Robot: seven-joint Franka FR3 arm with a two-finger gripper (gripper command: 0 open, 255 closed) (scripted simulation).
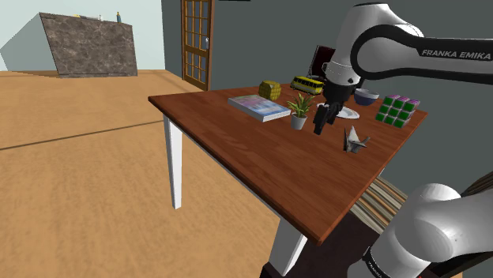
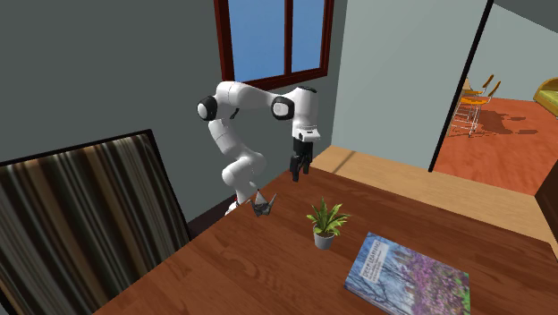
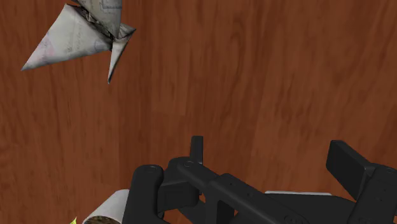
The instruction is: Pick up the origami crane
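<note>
The origami crane (image 1: 354, 140) is grey folded paper, standing on the brown wooden table (image 1: 261, 162) near the edge closest to the stand. In the second exterior view the crane (image 2: 261, 204) sits near the table's far edge, below the arm. My black gripper (image 1: 322, 122) hangs above the table between the potted plant and the crane, touching neither. Seen from the second exterior camera, the gripper (image 2: 298, 170) hovers above and to the right of the crane. In the wrist view the crane (image 3: 83, 32) lies well off to one side of the open, empty gripper (image 3: 272, 156).
A small potted plant (image 1: 299, 110) and a book (image 1: 259, 107) lie to the shoulder view's left of the gripper. A green-and-white cube (image 1: 397, 109), a bowl (image 1: 366, 96), a yellow toy bus (image 1: 306, 84) and a yellow-green object (image 1: 269, 89) line the far side. A striped chair back (image 2: 85, 215) stands close by.
</note>
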